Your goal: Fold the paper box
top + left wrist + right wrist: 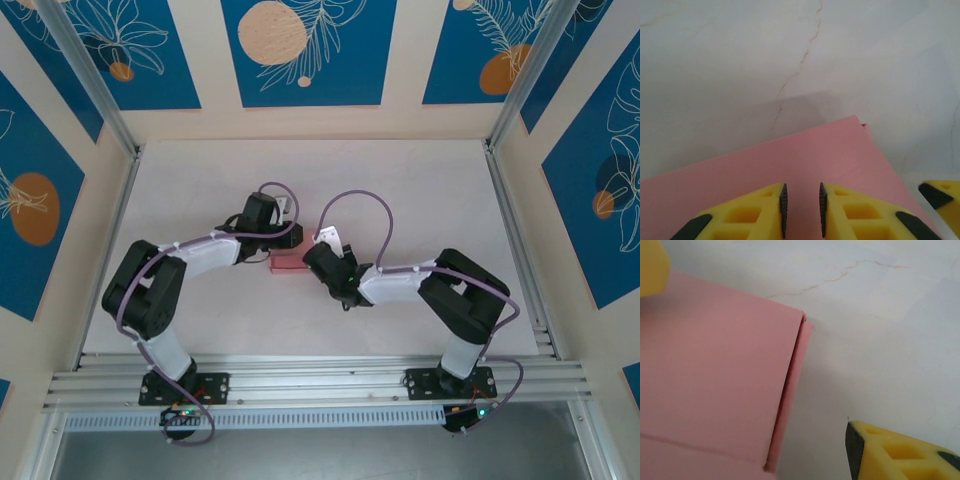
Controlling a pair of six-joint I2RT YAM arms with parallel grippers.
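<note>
Placement of the paper box is at the middle of the table, between the two wrists, so that either arm reaches one end. The left gripper hangs over the pink top panel, jaws nearly together with a narrow gap. We see only card surface beyond that gap, nothing nipped. We judge that it is there to steady or press the panel. The right gripper straddles the end where a tucked flap doubles the edge, apparently leaving that fold free. One of its fingers shows, clear of the card. Its partner is cut off, but the jaws stand about half open. Box depth and the far end are hidden.
</note>
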